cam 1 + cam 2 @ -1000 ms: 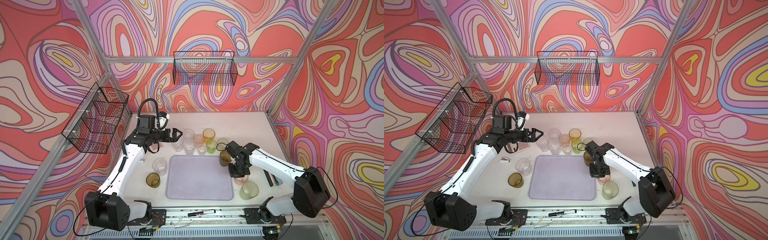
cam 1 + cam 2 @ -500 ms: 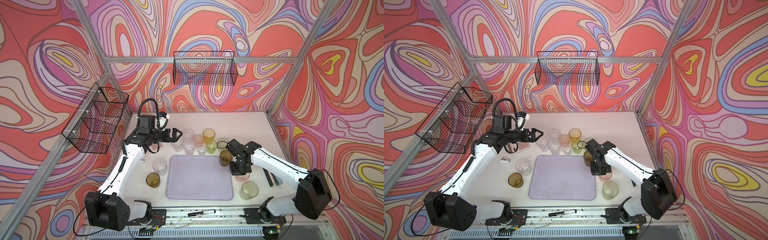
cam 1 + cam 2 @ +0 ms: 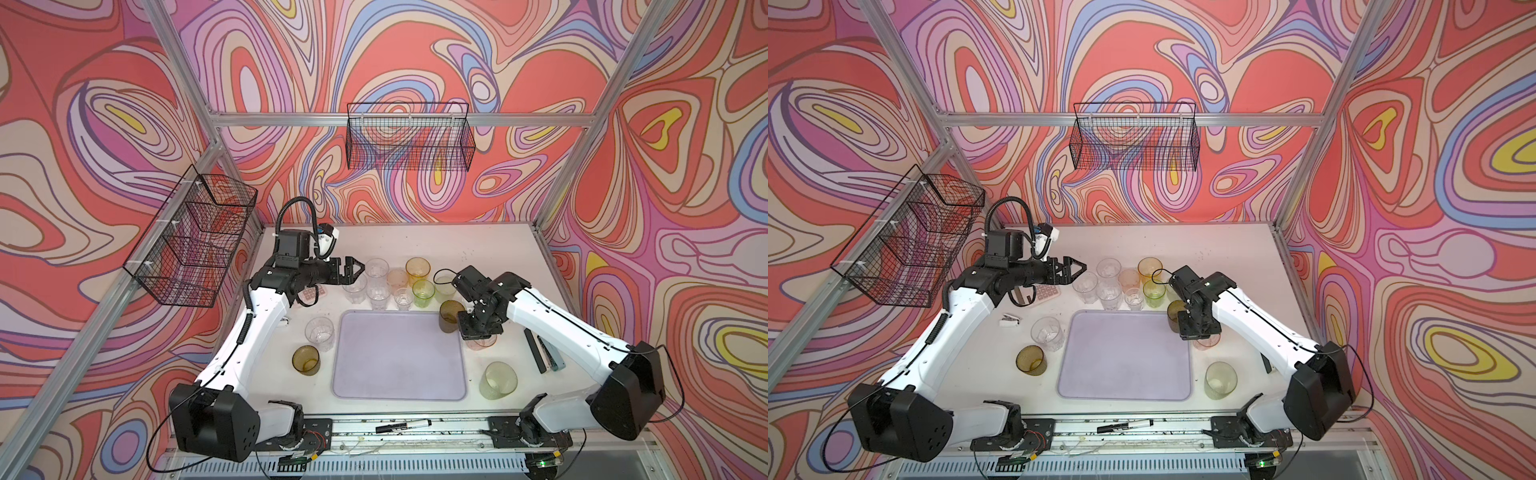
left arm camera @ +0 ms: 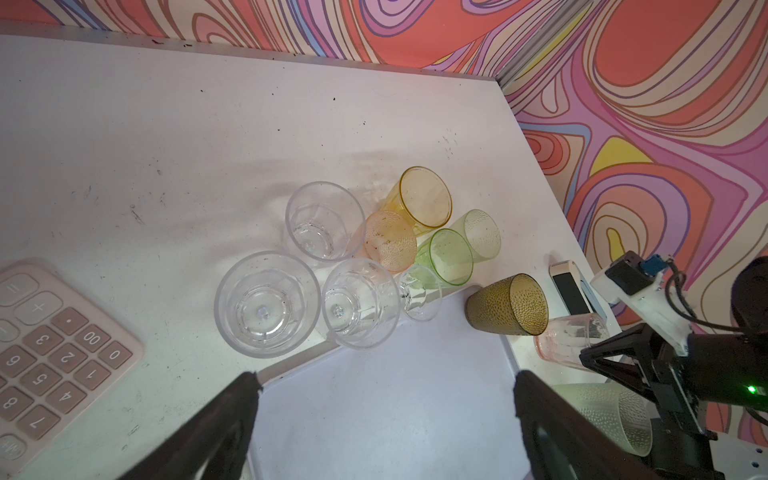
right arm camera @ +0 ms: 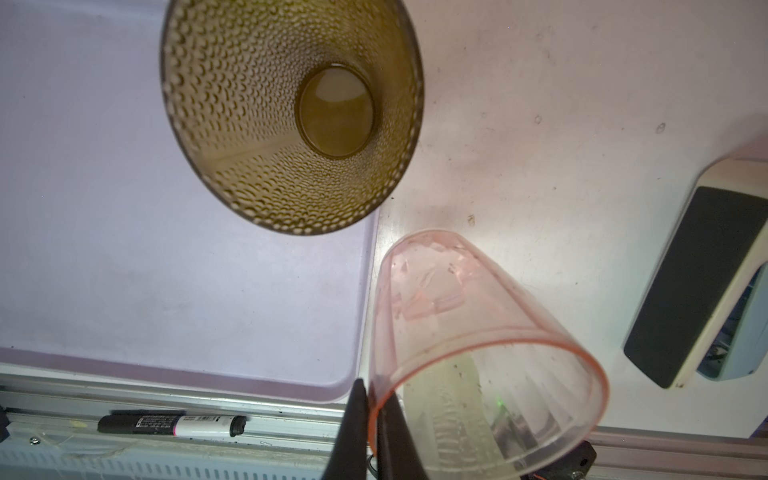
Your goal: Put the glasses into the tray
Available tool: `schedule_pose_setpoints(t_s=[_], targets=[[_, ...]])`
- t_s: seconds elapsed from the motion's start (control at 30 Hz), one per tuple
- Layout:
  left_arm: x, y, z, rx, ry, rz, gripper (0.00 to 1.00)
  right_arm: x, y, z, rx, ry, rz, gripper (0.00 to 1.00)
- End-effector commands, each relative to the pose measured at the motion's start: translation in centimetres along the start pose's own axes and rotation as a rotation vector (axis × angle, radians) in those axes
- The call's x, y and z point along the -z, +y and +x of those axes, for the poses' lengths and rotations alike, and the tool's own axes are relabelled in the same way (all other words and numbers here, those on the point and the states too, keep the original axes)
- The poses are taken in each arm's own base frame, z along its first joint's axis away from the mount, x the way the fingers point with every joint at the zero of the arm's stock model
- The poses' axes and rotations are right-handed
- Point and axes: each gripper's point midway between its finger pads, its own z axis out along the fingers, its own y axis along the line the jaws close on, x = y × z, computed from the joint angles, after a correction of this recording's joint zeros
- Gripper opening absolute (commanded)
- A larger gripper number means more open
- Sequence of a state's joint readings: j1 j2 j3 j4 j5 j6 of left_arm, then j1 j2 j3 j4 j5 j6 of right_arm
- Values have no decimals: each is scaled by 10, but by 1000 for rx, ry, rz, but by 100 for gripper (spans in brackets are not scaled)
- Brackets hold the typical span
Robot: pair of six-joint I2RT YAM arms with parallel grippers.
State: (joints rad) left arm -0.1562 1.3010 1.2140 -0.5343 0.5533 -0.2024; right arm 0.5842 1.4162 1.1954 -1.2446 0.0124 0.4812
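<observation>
The lavender tray [image 3: 399,374] [image 3: 1125,374] lies at the table's front centre with one glass in it. My right gripper [image 5: 374,392] [image 3: 478,332] is shut on the rim of a pink glass [image 5: 469,340] [image 3: 482,343], which hangs tilted off the table just right of the tray's rim. An olive-brown glass [image 3: 450,316] [image 5: 291,112] stands in the tray's far right corner. My left gripper [image 3: 357,270] [image 4: 386,380] hangs open and holds nothing, beside several clear, peach, amber and green glasses [image 3: 397,282] [image 4: 374,249] behind the tray.
A clear glass [image 3: 320,332] and an olive one [image 3: 306,360] stand left of the tray, a pale green one [image 3: 498,380] to its right. A pink calculator [image 4: 54,332] lies at back left, flat devices [image 3: 544,351] at right. Black wire baskets [image 3: 409,137] hang on the walls.
My right gripper has shifted slightly toward the back with the pink glass pinched in it. The left arm has stayed almost still.
</observation>
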Motion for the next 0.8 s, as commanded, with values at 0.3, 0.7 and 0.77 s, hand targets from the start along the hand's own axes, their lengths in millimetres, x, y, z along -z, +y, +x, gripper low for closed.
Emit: schedule_pose_setpoints(t_s=[0.3,0.7,0.77], targets=[[11,-7,-10,-27,-27,4,98,1,31,4,56,4,-28,0],[15,-13,-9,-30,-33,25,98,-8,55,11,83,-9,-19,0],[14,-12,-8,-28,-28,25,98,-11,56,12,87,-6,-16,0]])
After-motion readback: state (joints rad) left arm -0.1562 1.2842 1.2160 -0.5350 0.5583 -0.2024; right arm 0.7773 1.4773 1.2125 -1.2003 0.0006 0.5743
